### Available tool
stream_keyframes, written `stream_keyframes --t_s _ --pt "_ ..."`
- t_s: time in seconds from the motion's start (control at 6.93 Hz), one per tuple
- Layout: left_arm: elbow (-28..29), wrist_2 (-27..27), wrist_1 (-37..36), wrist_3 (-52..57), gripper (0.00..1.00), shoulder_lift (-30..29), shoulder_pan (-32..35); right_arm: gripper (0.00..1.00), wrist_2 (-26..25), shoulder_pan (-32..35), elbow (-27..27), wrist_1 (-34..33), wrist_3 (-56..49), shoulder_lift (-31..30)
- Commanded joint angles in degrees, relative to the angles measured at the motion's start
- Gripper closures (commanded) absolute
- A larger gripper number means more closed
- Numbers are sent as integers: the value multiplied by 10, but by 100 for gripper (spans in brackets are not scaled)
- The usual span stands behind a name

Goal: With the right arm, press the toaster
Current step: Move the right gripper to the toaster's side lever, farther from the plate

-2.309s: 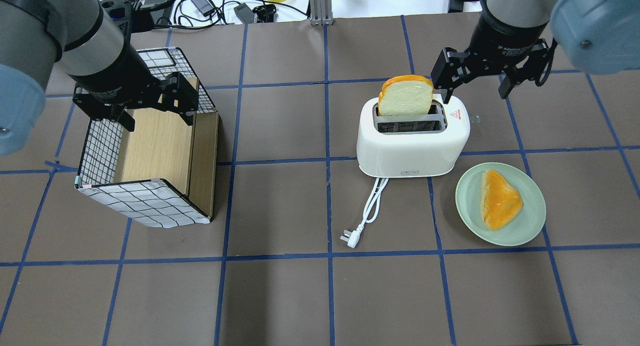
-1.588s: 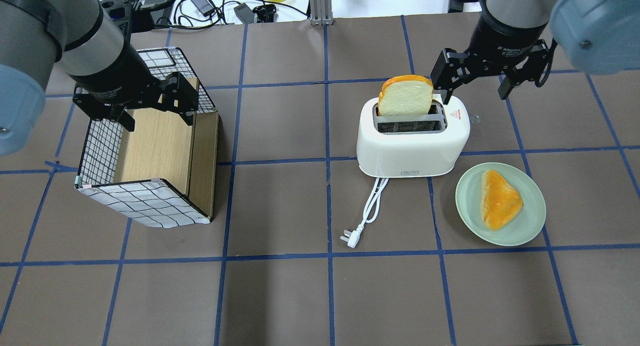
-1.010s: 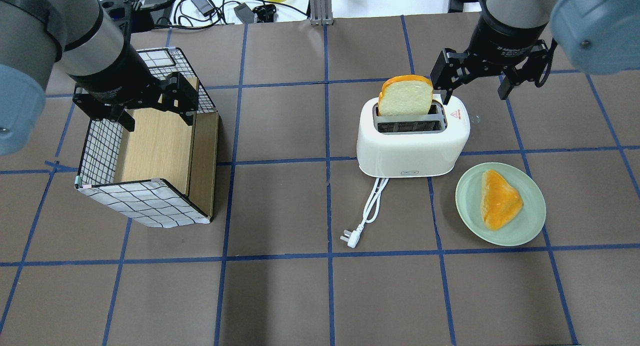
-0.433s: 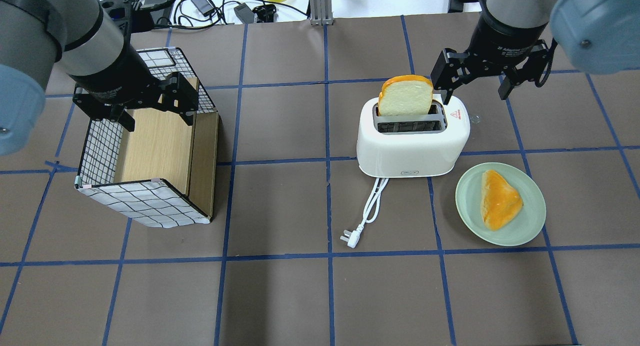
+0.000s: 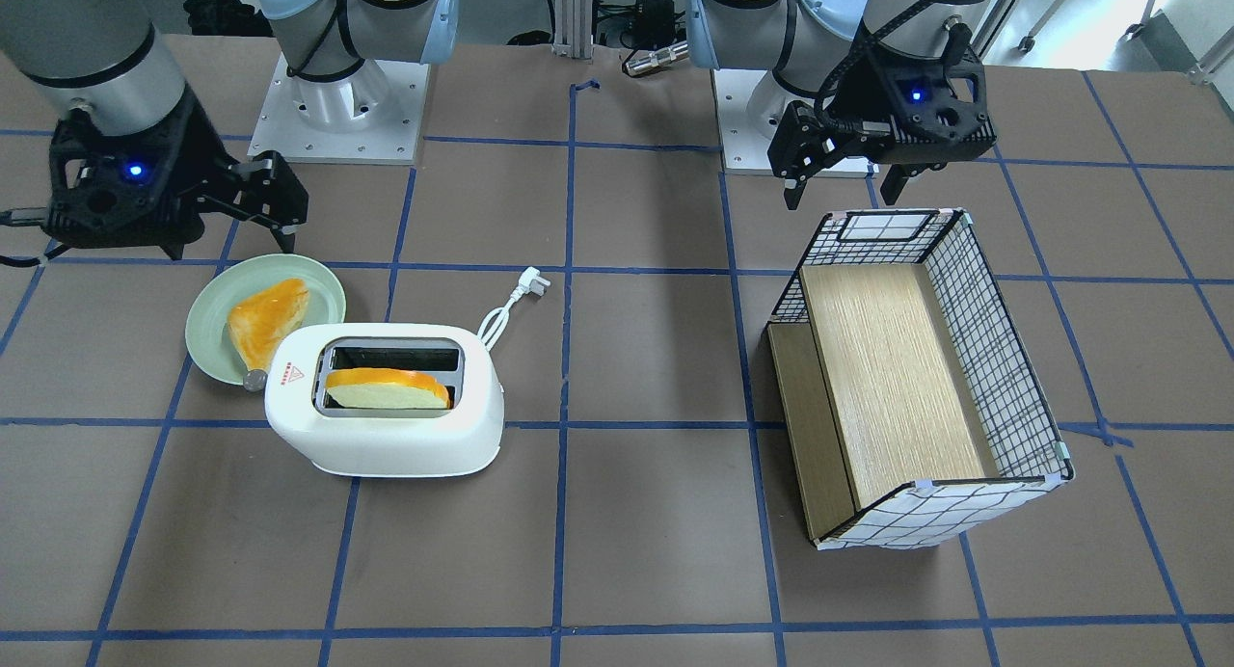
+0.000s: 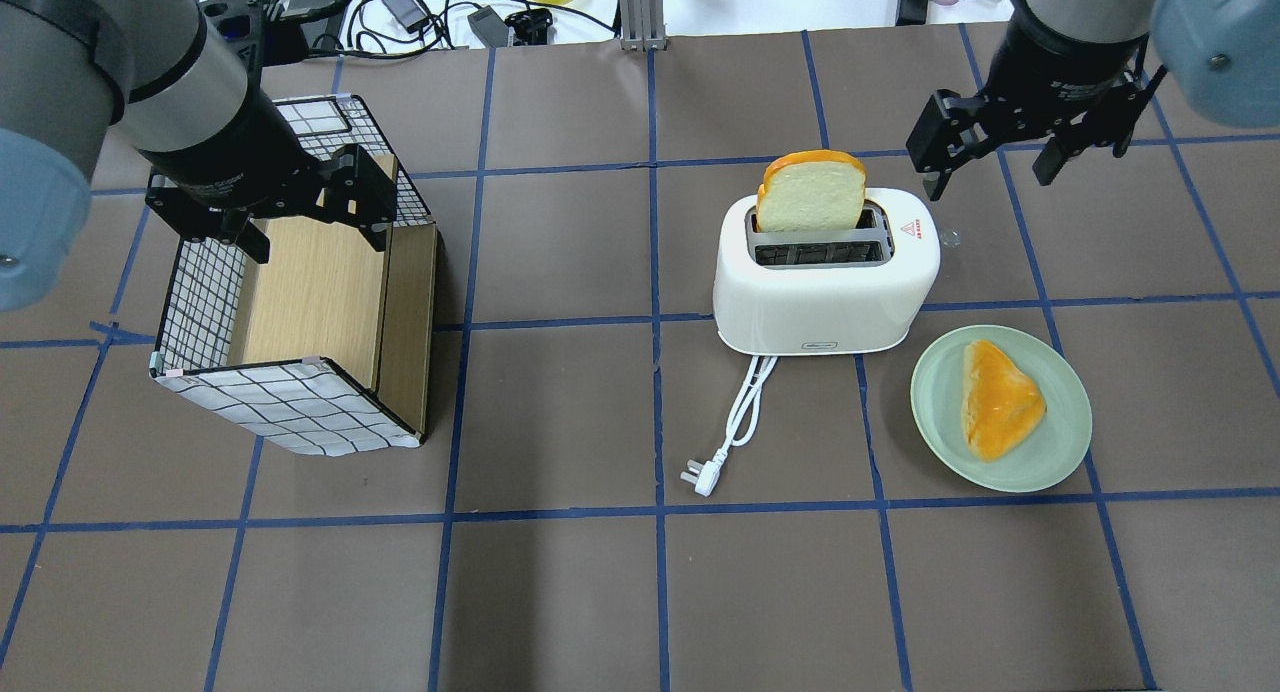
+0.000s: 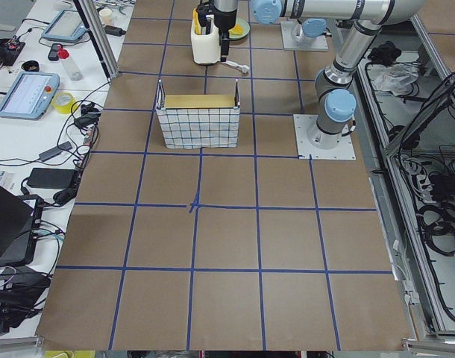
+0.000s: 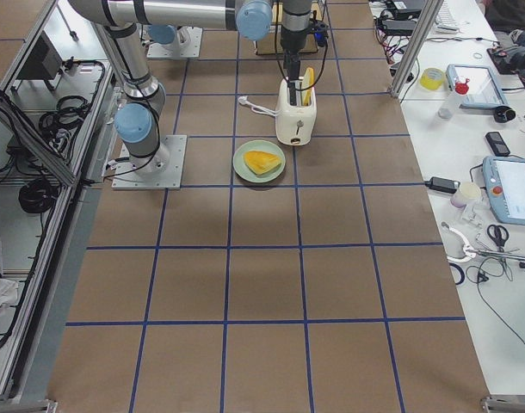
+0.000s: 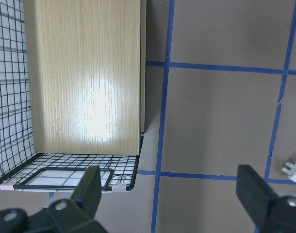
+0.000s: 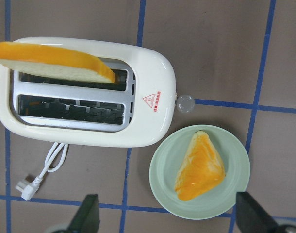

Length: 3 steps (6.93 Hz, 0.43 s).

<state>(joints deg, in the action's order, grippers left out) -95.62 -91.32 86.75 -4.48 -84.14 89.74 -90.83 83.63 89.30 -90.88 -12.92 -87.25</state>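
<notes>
Seen from overhead, your right pincer (image 6: 990, 177), fingers apart and empty, hangs at upper right. The toaster (image 6: 826, 292) sits on the tabletop (image 6: 560, 592) below-left of it, long axis across the frame, knob (image 6: 948, 238) end nearest. The left pincer (image 6: 318, 234), also apart, is well off at left.
</notes>
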Motion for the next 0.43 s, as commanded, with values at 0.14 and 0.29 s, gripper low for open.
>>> stream_keyframes --t_s 0.14,0.29 --pt "0 0 0 0 0 0 0 34 40 -48 0 -72 -67 39" --pt "0 0 0 0 0 0 0 57 46 -51 -1 -98 -68 55"
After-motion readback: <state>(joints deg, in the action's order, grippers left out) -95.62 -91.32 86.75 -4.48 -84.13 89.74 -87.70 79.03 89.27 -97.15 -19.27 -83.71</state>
